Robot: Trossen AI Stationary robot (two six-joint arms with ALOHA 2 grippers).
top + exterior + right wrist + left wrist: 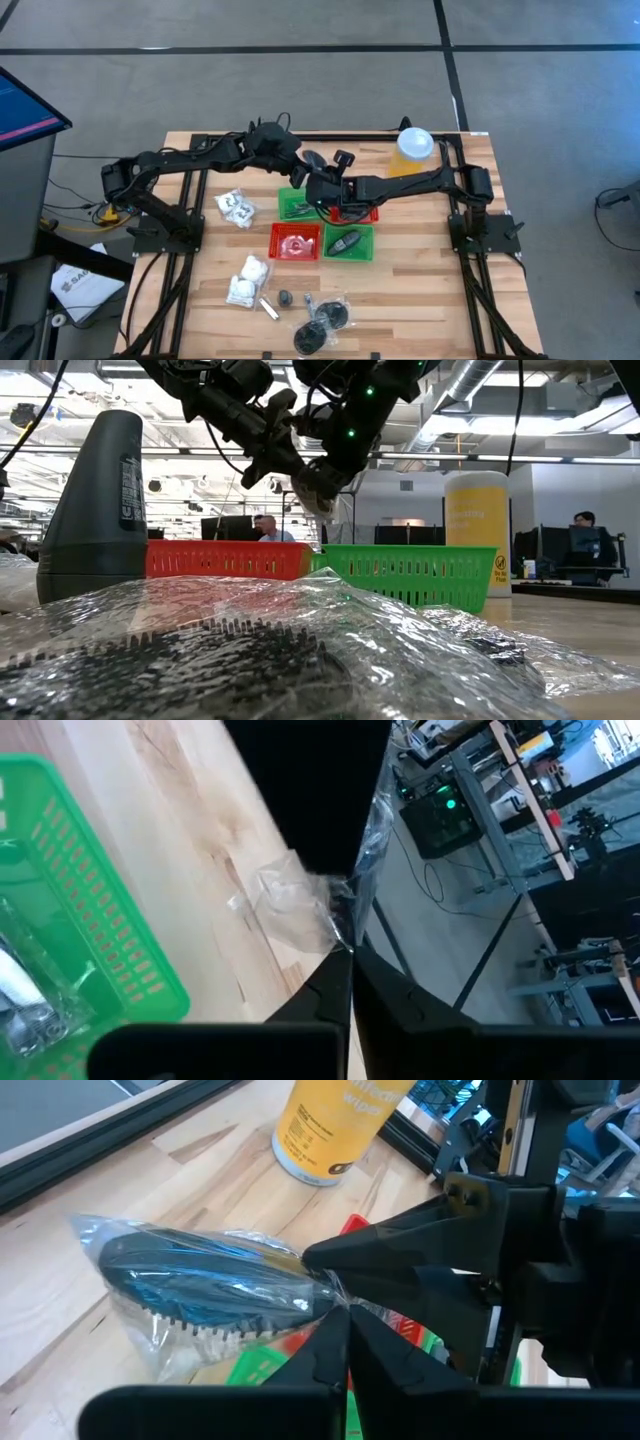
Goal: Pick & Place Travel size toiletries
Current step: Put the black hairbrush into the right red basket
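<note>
Mid-air over the table (430,290): at nine o'clock from the baskets, white packets (237,207) lie loose on the wood, and more toiletries, among them the wrapped discs (325,318), wait at six o'clock near the front edge, none of them sorted yet.

My left gripper (345,1320), reaching in from nine o'clock, has its fingers pressed together on the gathered tail of the clear wrap, so the wrapped dark disc (205,1280) hangs beyond the fingertips, bristles down, clear of the wood. I hold it by the plastic because the loose film gives a thin fold to pinch.

My right gripper (350,955), coming in from three o'clock, is likewise closed on crumpled clear film, tip to tip with the left. I judge that both are pinching the same wrap, a hand-over above the green basket (283,200) at the twelve o'clock side of the basket cluster.

The yellow tub of wipes stands at one o'clock, apart from the exchange. The risk I see is the slippery film sliding free, or tearing if the arms pull against each other.
</note>
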